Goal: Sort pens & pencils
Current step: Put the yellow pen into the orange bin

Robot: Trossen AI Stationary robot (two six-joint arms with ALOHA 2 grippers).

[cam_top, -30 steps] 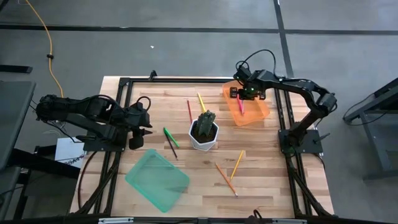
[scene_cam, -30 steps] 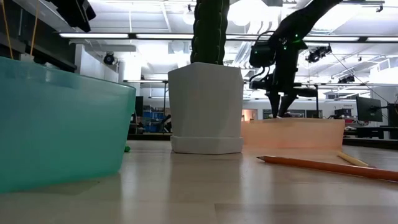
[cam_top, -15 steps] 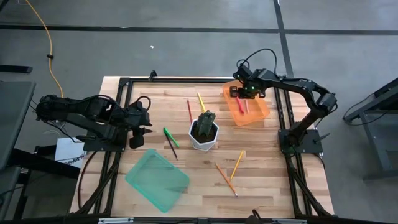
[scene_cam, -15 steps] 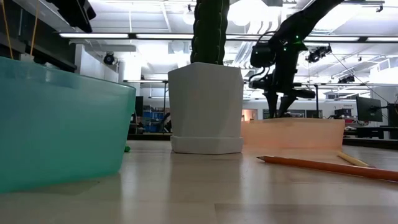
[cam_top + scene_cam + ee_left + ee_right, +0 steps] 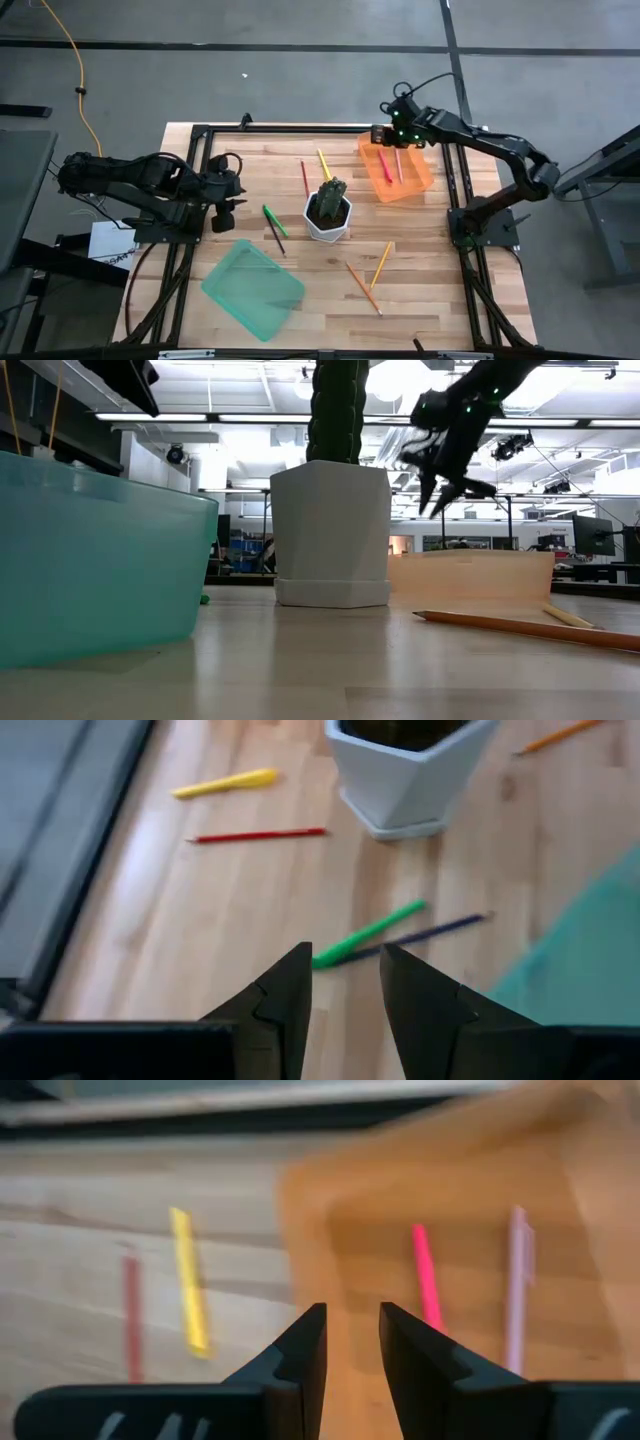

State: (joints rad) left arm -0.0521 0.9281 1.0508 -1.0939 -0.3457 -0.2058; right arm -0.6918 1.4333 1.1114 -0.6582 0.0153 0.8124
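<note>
Orange tray [image 5: 412,180] holds the pink pen [image 5: 426,1275]; my right gripper [image 5: 385,133], narrowly parted and empty, should square over the yellow pen [image 5: 187,1280] next.

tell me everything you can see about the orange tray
The orange tray is a shallow, see-through orange plastic bin with low walls, lying flat and slightly askew at the table's far right corner. Inside lie a pink pen and a paler pink stick, roughly side by side. The right gripper hovers above its far edge, empty, touching nothing.
</note>
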